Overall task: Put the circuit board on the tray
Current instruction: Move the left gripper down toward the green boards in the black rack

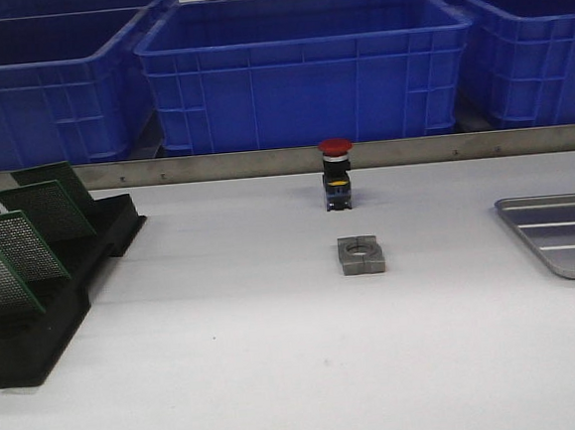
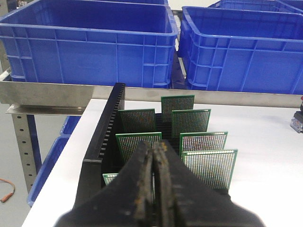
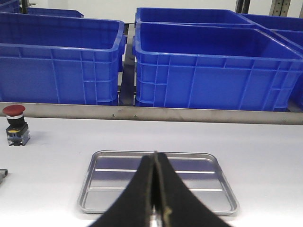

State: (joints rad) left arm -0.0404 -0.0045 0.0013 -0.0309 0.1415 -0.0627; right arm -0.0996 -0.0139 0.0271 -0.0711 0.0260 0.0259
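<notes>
While nothing has yet been lifted, you can log this moment as the start of the job.

Progress: your tray is bare in both views that show it; every circuit board stands in the black rack. By my reading, picking, carrying and placing all remain.

Circuit boards: green perforated panels with a fine dot grid and thin bright edges, standing upright or slightly leaning in the rack slots. You find them at the left edge of the front view, and in the left wrist view at centre frame, just beyond the fingers.

Tray: shallow silver-grey metal, rounded corners, raised rim, ribbed floor. It sits at the right edge of the front view, partly cut off, well apart from the rack.

Left end effector: clenched on nothing, jaws pressed together, aimed at the boards.

Right end effector: clenched on nothing too, poised over the near rim of the tray.

Other items: a red push-button and a grey metal block sit mid-tabletop, between rack and tray; blue bins line the back.
</notes>
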